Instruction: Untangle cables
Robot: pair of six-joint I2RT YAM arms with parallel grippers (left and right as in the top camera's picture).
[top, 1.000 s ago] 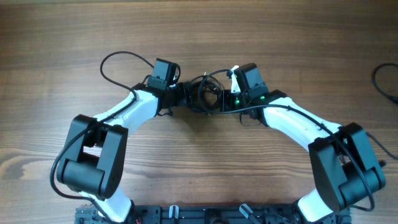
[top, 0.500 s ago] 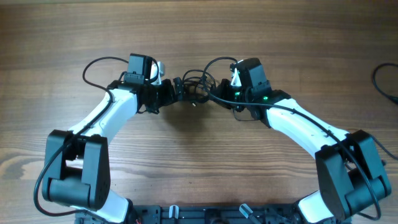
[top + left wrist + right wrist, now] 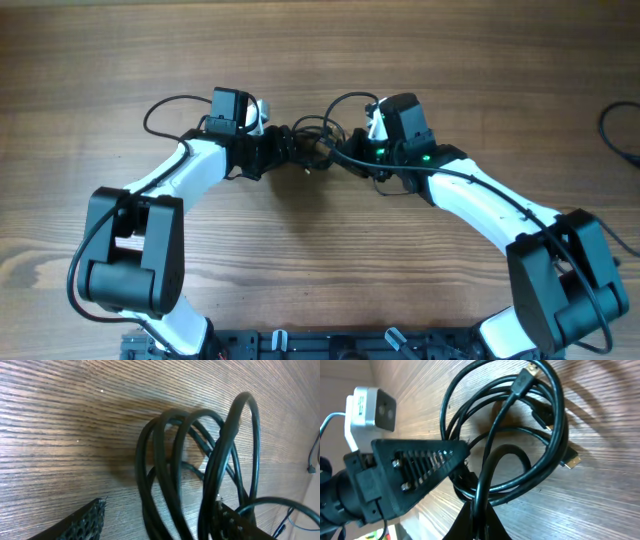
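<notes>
- The cables [image 3: 312, 145] hang as one black tangle above the table, directly between the two sets of fingertips, and both grippers reach into it.
- The table [image 3: 320, 50] is brown wood with a long, streaked grain. It fills much of every view, and a little of the room shows beyond it in the wrist views.
- A black base rail [image 3: 300, 345] runs along the near edge of the table.
- There are two white-and-black arms, the left arm [image 3: 190, 170] and the right arm [image 3: 480, 195]. Both bend inward toward the tangle.
- The left gripper [image 3: 288, 142] has its fingers [image 3: 85, 517] apart. Several loops rise from the gap between them. Bare wood shows between one fingertip and the nearest strand.
- The right gripper [image 3: 477, 512] has its fingers [image 3: 465, 527] drawn together on a strand. That strand rises as a tight arch just ahead of the tips.
- I cannot count the cords in the tangle because the loops overlap too much. About four or five strands arc ahead of the left fingers.
- At least three plug ends [image 3: 571, 462] with gold tips show in the right wrist view. They lie beyond the right fingertips, among the outer loops.
- One stray cord [image 3: 618, 130] lies at the table's right edge, well apart from both grippers.
</notes>
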